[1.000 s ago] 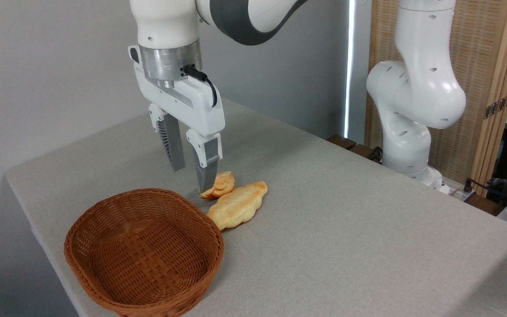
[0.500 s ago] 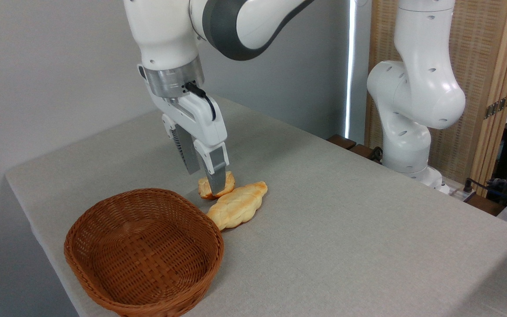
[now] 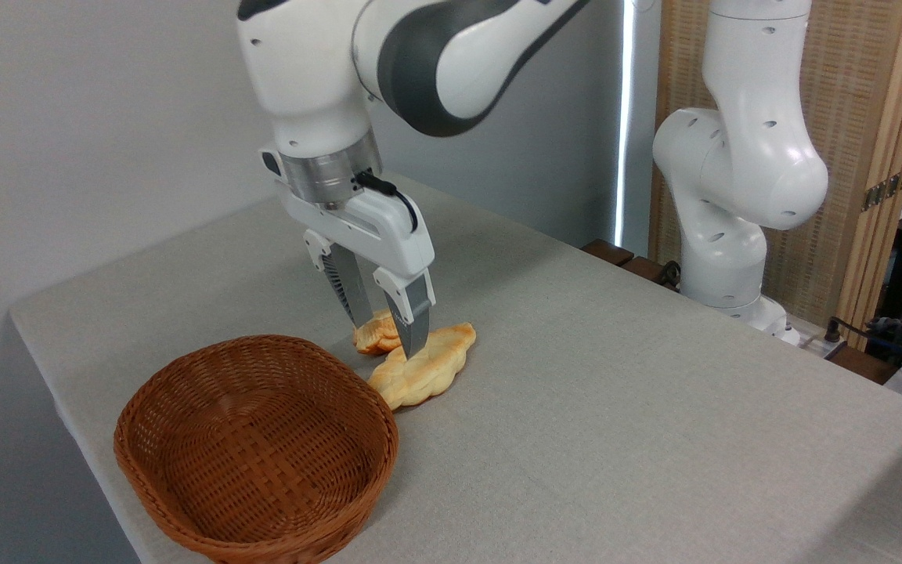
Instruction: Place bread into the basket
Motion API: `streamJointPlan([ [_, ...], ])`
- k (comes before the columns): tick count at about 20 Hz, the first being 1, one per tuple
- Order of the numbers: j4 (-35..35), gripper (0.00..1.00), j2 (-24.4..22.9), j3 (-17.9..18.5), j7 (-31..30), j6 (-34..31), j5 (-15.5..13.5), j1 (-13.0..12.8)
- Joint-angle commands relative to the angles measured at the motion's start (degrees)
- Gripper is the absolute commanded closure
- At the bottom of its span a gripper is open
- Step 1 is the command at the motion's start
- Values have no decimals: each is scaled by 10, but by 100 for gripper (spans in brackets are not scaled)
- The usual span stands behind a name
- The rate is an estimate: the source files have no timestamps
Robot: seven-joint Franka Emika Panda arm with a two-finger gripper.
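Compared with a second ago, the gripper [image 3: 391,335] has moved right and down, away from above the basket's far rim, and now stands low over the two pieces of bread beyond the basket [image 3: 255,446]. Its jaws stand fully open; the nearer fingertip sits in front of the bread [image 3: 423,366] near its middle, and the farther one drops beside the small bun [image 3: 373,335]. Whether either tip touches the crust cannot be told. Neither piece of bread nor the basket has shifted.

The bread is a long, golden-tan braided loaf with tapered ends and a lumpy, glossy crust. It lies flat on the table [image 3: 615,407] just past the basket's far right rim, its lower end almost touching the wicker. The bun, rounder and darker orange, rests against the loaf's far side.

The basket is an oval of reddish-brown woven wicker with low sides and a braided rim. The table wears a grey, finely textured cloth. The gripper has a smooth white plastic housing and ribbed grey fingers.
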Motion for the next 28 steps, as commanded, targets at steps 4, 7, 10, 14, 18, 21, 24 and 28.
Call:
streamJointPlan([
  [4,-102,0,-55,2,-21,113,6,-2],
  [7,-125,0,-57,1,-22,141,6,-3],
  [10,-132,0,-57,1,-22,167,6,-3],
  [14,-134,0,-52,1,-18,180,6,-3],
  [18,-136,0,-48,1,-16,180,7,-3],
  [21,-138,0,-47,1,-14,180,7,-3],
  [24,-142,0,-47,1,-14,179,7,-3],
  [28,-142,0,-36,0,-14,179,8,-4],
])
